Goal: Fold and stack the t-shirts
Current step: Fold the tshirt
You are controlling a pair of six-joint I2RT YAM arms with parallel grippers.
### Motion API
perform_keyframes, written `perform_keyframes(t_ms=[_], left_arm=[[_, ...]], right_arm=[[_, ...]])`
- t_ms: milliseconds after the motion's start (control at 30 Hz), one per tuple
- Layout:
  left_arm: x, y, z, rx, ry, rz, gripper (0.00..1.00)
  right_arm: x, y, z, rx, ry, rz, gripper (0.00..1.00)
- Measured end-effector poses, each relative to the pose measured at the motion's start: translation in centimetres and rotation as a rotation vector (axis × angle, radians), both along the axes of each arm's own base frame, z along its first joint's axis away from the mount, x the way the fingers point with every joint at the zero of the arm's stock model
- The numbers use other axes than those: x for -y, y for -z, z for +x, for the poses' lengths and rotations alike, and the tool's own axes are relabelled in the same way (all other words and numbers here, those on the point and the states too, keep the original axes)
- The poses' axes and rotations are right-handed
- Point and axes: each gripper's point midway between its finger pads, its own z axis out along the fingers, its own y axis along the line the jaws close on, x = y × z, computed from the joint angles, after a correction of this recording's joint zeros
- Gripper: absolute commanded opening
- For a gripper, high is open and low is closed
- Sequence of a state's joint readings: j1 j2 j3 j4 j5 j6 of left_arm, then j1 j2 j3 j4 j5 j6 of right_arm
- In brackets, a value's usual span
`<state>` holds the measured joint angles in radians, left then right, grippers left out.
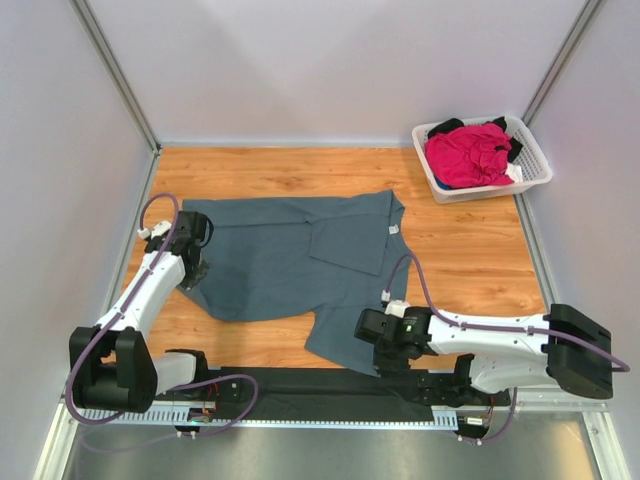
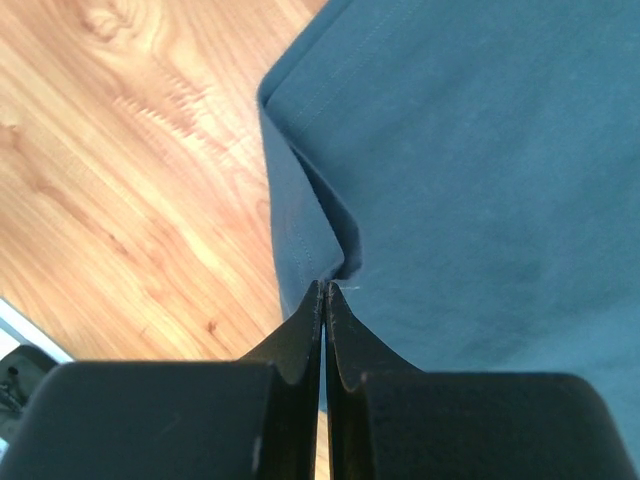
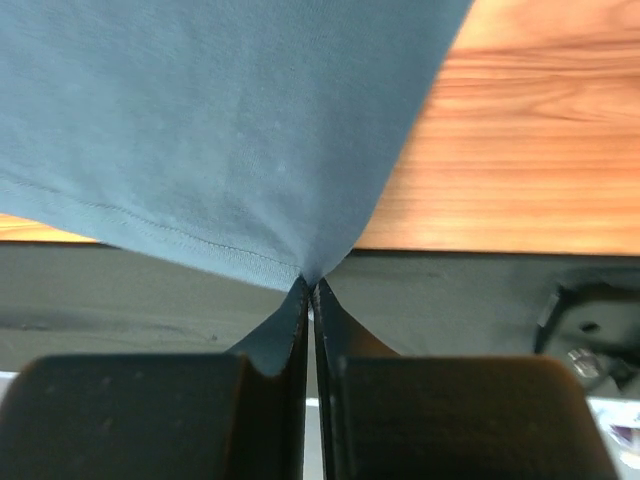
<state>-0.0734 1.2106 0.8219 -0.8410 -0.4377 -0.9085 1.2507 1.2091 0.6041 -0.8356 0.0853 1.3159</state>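
A large slate blue-grey t-shirt (image 1: 290, 260) lies spread on the wooden table, one part folded over its middle, a small white neck label (image 1: 393, 229) at its right edge. My left gripper (image 1: 193, 262) is shut on the shirt's left edge; in the left wrist view the cloth (image 2: 450, 150) bunches at the closed tips (image 2: 325, 287). My right gripper (image 1: 376, 352) is shut on the shirt's near corner; in the right wrist view the hem (image 3: 230, 130) is drawn into the tips (image 3: 310, 283). More t-shirts, magenta-pink (image 1: 468, 152) and black (image 1: 447, 126), are heaped in the basket.
The white slatted basket (image 1: 535, 165) stands at the back right corner. A black rail (image 1: 300, 385) runs along the near edge by the arm bases. Grey walls close in the left, back and right. Bare wood (image 1: 470, 260) lies right of the shirt.
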Motion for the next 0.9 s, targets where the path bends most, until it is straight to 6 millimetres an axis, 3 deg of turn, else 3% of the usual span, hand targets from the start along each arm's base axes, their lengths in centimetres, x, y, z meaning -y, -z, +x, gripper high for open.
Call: perform_keyframes(t_ms=[133,333,567,900], left_arm=[[-0.4,-0.6,-0.6,0.001,-0.042,0.009,0.00],[-1.2,-2.0,-0.5,0.026,-0.113,0.015,0.00],[-2.6,-2.2,-1.9,-0.004,-0.230,0.028,0.00],[-5.4,-2.0,-2.6,-0.077,-0.421,0.051,0.00]], right_arm=[[-0.3,-3.3,2.0,0.092,0.026,0.035,0.00],[0.3,-8.5,7.3,0.232,0.157,0.155,0.00],[2.5,-9.5,12.2,0.258,0.209,0.087,0.01],[1.6,-11.0,19.1,0.242,0.155,0.040,0.00]])
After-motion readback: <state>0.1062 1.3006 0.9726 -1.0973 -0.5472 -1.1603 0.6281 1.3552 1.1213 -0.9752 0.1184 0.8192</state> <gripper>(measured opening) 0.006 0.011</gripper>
